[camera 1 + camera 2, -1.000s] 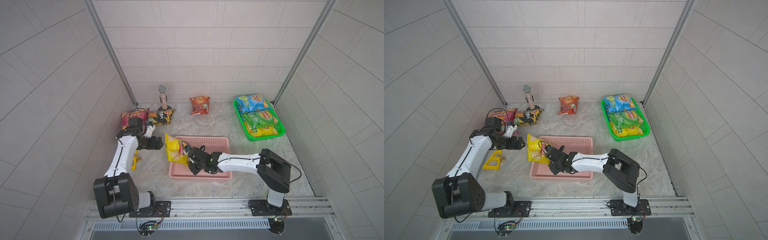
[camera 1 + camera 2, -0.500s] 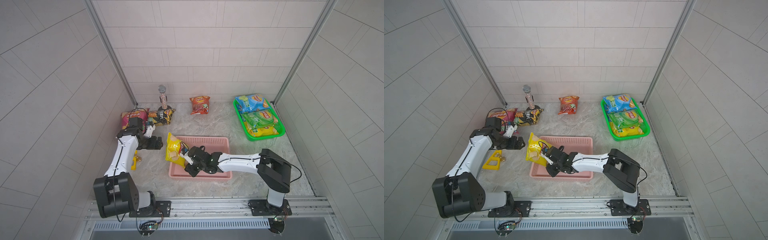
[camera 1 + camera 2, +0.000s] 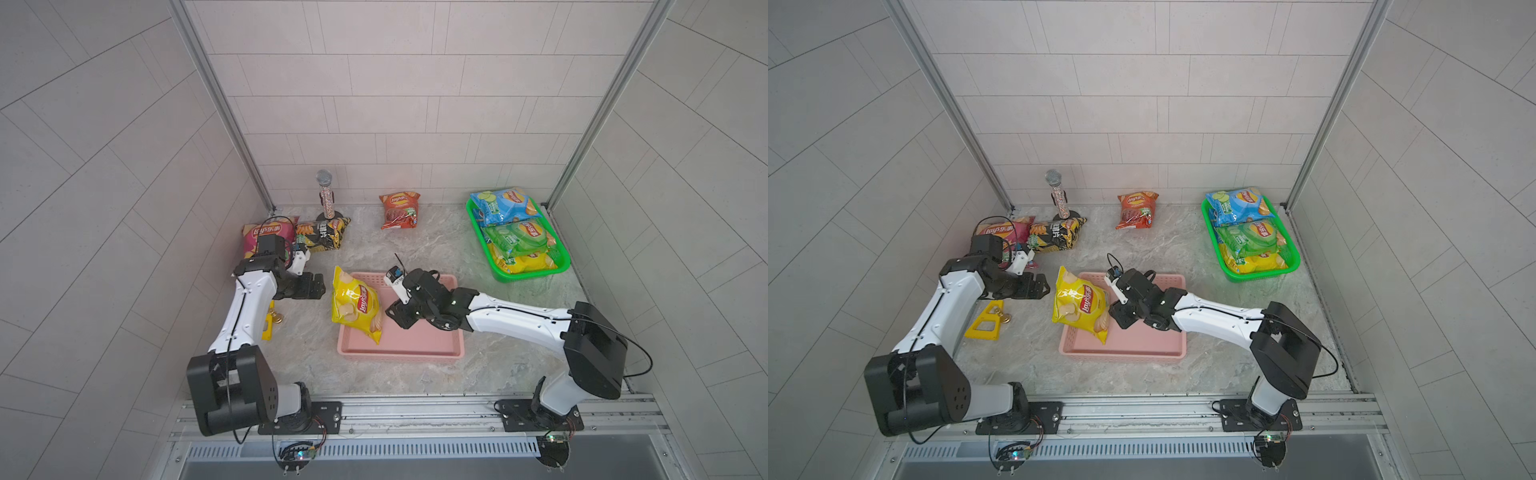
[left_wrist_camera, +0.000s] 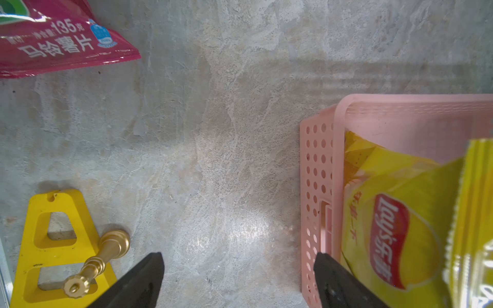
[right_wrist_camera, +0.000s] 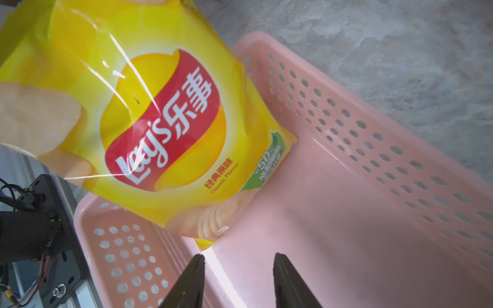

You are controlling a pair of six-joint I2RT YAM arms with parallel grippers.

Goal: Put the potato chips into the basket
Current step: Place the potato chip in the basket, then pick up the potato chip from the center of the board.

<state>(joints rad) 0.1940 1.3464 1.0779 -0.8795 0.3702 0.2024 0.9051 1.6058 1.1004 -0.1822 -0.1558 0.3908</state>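
White-tiled booth, grey marbled tabletop (image 3: 415, 249). Pink basket (image 3: 415, 353) sits mid-surface.

Right end effector (image 5: 238, 260): inside the pink basket, low over its floor. The jaws are parted to a moderate gap with nothing between them. A second ago they were pinched on the yellow bag (image 3: 355, 305); they have now let go.

Yellow bag: just ahead of the right end effector and clear of its fingertips. It stands tilted, lower corner down on the basket floor, upper half leaning out over the basket's end wall. In, but not lying flat.

Left end effector (image 4: 237, 257): jaws wide and empty, hovering over bare tabletop just outside that same end wall, on the far side of the bag from the right end effector. No change over the last second.

Judgement: the release is done and this bag counts as nearly placed. It may tip outward, so a nudge could be needed.

Still on the tabletop, well beyond the left end effector: magenta bag (image 3: 266, 232), black bag (image 3: 324, 235), red bag (image 3: 399, 210). Three further bags lie in the green basket (image 3: 536, 276), far off behind the right end effector.
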